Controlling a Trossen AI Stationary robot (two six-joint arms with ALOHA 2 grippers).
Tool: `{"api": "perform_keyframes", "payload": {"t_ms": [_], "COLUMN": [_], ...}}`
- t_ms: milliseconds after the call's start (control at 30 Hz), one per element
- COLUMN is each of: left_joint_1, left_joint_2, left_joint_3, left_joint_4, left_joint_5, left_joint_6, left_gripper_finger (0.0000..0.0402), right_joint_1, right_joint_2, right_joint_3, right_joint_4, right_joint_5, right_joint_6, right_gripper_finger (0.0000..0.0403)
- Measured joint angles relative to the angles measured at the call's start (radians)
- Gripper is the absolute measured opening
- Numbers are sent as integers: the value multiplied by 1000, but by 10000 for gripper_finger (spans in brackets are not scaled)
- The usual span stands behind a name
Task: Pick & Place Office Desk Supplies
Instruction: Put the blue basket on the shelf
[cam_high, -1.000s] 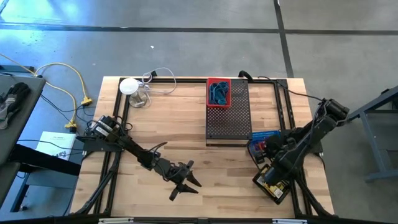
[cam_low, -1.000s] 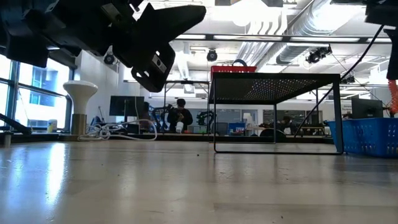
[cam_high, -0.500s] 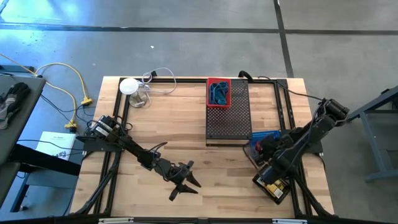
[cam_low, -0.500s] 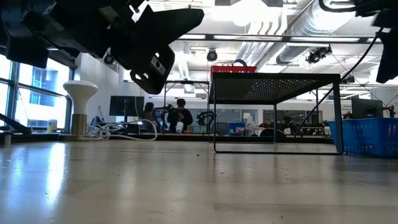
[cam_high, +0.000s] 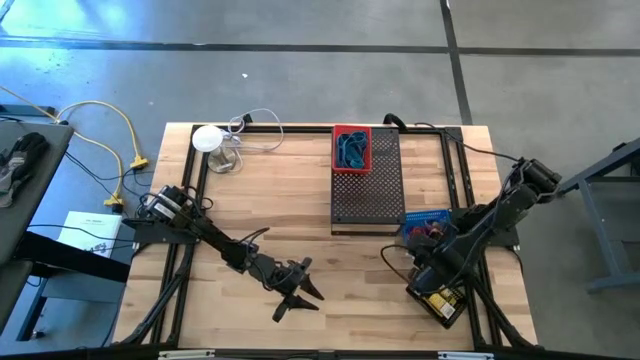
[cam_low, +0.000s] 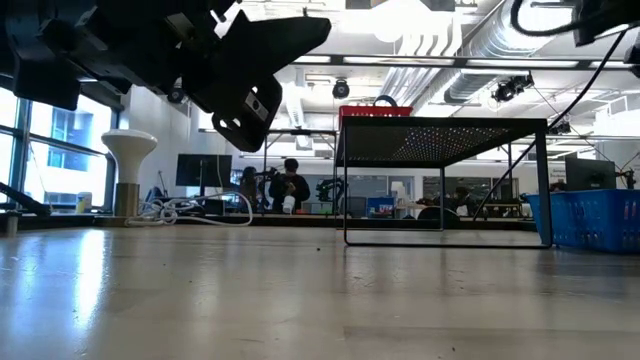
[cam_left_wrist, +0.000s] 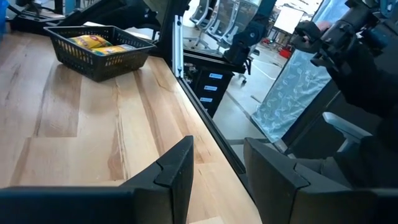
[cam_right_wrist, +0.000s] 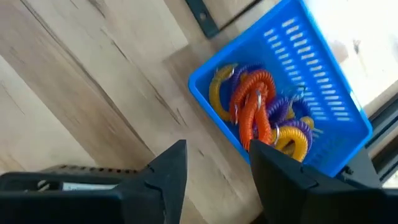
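**Right arm poised over sorted supply baskets, left arm waiting**

The right gripper (cam_high: 428, 262) is hovering above the table's right front area, its two dark fingers (cam_right_wrist: 166, 169) spread apart with nothing between them. Just ahead of those fingers, in the right wrist view, a small blue slotted plastic basket (cam_right_wrist: 323, 93) is holding a tangle of orange, yellow and purple coiled elastic loops (cam_right_wrist: 261, 115); the basket's walls are keeping the springy coils gathered in one place, where an open jaw can probably descend on them from above. Beside the gripper, nearer the table's front edge, a black wire-mesh basket of small yellow packets (cam_high: 441, 300) is sitting at an angle. Well off to the gripper's far side, a large black perforated rectangular tray (cam_high: 366, 190) is standing on thin legs, and a red bin (cam_high: 351, 148) holding blue-teal items is resting on its far end, apparently serving as a raised sorting station.

The left gripper (cam_high: 296, 287) is waiting low over bare wood at the front middle of the table, fingers parted and empty, clear of the right arm's working space.
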Motion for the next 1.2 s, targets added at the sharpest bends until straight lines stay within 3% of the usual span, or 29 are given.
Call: {"api": "perform_keyframes", "payload": {"t_ms": [133,533,1200], "left_joint_1": [1,1,1], "left_joint_2": [0,0,-1], "left_joint_3": [0,0,0], "left_joint_4": [0,-9,-29], "left_joint_5": [0,0,4], "left_joint_6": [0,0,0], "left_gripper_finger": [136,136,136], "right_joint_1": [-49,-126,-127], "right_joint_2": [0,0,0], "right_joint_3": [0,-57,-186], "right_joint_4": [8,112,275], "right_joint_5": [-68,-100,-65], "right_joint_6": [-31,-151,-237], "right_gripper_finger": [159,158,158]}}
